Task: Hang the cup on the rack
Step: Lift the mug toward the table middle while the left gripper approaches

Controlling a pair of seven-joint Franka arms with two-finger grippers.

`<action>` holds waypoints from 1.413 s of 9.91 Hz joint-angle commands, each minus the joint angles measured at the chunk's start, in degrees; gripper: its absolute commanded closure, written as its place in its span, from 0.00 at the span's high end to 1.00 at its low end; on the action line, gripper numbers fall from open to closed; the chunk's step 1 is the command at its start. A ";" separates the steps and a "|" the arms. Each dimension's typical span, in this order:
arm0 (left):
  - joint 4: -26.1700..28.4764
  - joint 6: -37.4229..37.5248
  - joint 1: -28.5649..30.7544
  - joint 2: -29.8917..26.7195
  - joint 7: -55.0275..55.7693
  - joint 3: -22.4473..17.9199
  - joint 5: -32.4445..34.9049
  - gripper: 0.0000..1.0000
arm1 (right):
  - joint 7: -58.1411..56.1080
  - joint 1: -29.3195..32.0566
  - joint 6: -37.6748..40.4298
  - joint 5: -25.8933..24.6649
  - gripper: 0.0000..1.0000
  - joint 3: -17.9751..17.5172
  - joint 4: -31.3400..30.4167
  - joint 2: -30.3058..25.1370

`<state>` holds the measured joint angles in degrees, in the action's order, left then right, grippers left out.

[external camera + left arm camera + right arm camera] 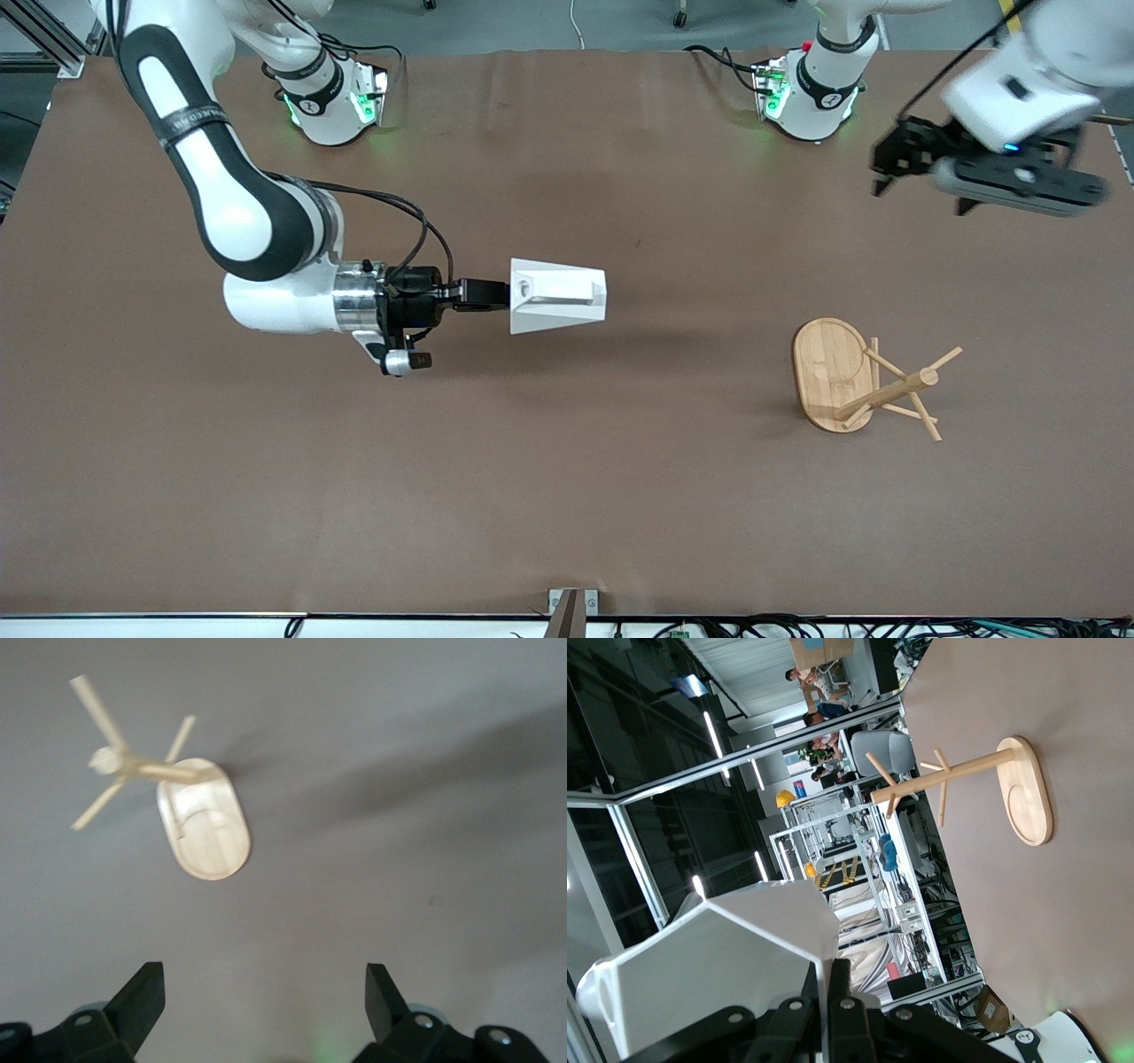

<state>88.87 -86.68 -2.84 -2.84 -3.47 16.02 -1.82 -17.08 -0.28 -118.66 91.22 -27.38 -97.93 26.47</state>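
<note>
My right gripper (498, 295) is shut on the rim of the white faceted cup (556, 296) and holds it sideways in the air over the middle of the table. The cup's handle with its round hole faces up. In the right wrist view the cup (718, 966) fills the frame beside the shut fingers (837, 992). The bamboo rack (873, 379) stands upright on its oval base toward the left arm's end of the table; it also shows in the left wrist view (190, 811) and the right wrist view (983, 784). My left gripper (921, 190) is open and empty, high in the air, with bare tabletop between its fingers.
The brown table (567, 496) is bare apart from the rack. Both arm bases (337, 102) stand along the table's edge farthest from the front camera.
</note>
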 commanded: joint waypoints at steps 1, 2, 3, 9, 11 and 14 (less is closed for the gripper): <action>-0.97 0.03 0.03 2.74 -2.33 5.66 -0.12 1.00 | -0.23 -0.34 -0.61 1.77 0.00 -0.65 1.42 1.39; -2.02 -0.41 0.03 3.97 -2.33 9.00 0.32 1.00 | -0.23 -0.68 -0.61 1.86 0.00 -0.74 1.43 1.40; -3.25 -0.59 0.03 5.55 -2.42 11.12 0.50 1.00 | -0.32 -0.77 -0.43 1.77 0.00 -0.74 1.51 1.40; -3.88 -7.27 -1.55 9.52 -13.39 13.52 0.59 1.00 | -7.51 -0.43 -0.34 1.68 0.00 -4.77 1.51 1.40; -3.88 -8.58 -4.79 9.61 -14.28 13.52 0.67 1.00 | -9.19 -0.51 -0.08 1.68 0.00 -4.96 1.51 1.40; -3.88 -9.03 -6.65 9.34 -18.48 13.60 1.91 1.00 | -9.28 -0.60 -0.08 1.68 0.00 -4.96 1.51 1.40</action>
<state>84.41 -95.46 -9.71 5.66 -19.14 29.41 -1.07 -25.21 -1.77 -118.76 91.66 -31.26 -96.57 27.71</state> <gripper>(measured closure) 0.000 0.960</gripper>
